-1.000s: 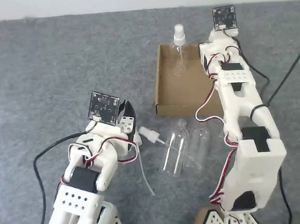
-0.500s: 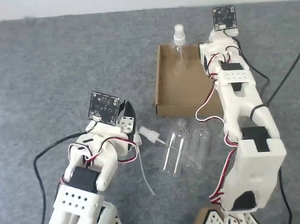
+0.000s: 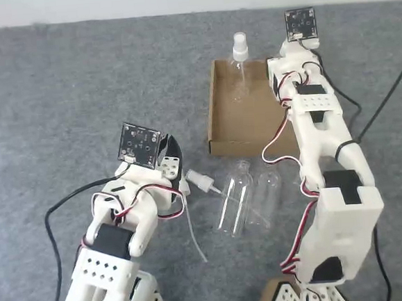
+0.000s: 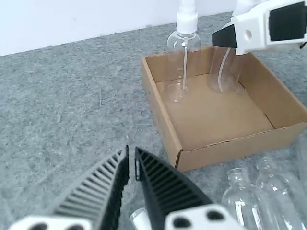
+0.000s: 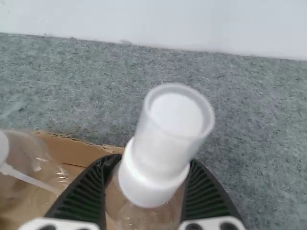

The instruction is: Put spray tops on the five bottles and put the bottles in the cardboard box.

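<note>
My right gripper (image 5: 152, 168) is shut on a clear bottle (image 5: 165, 129) with a white spray top, holding it upright in the far right corner of the cardboard box (image 3: 215, 114). A second capped bottle (image 3: 239, 60) stands in the box's far left part. In the left wrist view both bottles, the held one (image 4: 224, 69) and the free one (image 4: 184, 52), stand side by side. Two uncapped bottles (image 3: 234, 197) (image 3: 265, 191) lie on the mat in front of the box. A loose spray top (image 3: 198, 180) with its long tube lies beside my left gripper (image 3: 175, 156), which is shut with nothing between its tips (image 4: 131, 152).
Grey mat (image 3: 58, 99) covers the table, with open room to the left of the box. The right arm (image 3: 317, 127) stretches along the box's right side. Cables (image 3: 385, 101) trail at the right edge.
</note>
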You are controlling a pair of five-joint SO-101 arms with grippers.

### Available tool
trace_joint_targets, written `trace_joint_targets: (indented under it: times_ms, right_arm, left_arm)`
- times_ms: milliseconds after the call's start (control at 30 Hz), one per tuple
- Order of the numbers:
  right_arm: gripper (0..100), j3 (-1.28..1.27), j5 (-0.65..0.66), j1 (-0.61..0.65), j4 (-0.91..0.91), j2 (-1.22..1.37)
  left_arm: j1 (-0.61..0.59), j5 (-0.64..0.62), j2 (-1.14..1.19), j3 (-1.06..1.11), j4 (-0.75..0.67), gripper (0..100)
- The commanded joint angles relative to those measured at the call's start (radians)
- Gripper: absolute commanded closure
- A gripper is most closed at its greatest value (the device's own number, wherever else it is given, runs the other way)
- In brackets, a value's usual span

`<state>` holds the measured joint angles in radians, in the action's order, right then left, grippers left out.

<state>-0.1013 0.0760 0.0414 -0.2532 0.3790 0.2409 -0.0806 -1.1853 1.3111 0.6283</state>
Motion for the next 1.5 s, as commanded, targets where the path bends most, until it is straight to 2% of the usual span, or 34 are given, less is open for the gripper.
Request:
trace_joint_targets:
  times_ms: [0, 167, 400, 633, 1100, 1467]
  right_arm:
    - [93.0, 0.061, 0.018, 0.013, 0.022, -0.015]
    - [82.4, 0.060, 0.018, 0.013, 0.022, -0.015]
    - [77.5, 0.063, 0.017, 0.013, 0.025, -0.016]
    - [68.4, 0.063, 0.017, 0.013, 0.022, -0.016]
    - [68.1, 0.068, 0.017, 0.013, 0.031, -0.024]
    - [68.1, 0.173, 0.012, 0.012, -0.056, -0.024]
  left_arm:
    - [-0.006, 0.002, -0.018, -0.004, -0.031, 99]
    - [-0.006, 0.002, -0.018, -0.004, -0.031, 99]
    - [-0.006, 0.003, -0.018, -0.004, -0.031, 99]
    - [-0.006, 0.003, -0.018, -0.004, -0.031, 99]
    - [-0.006, 0.005, -0.018, -0.004, -0.031, 99]
    - [-0.006, 0.005, -0.018, -0.004, -0.031, 99]
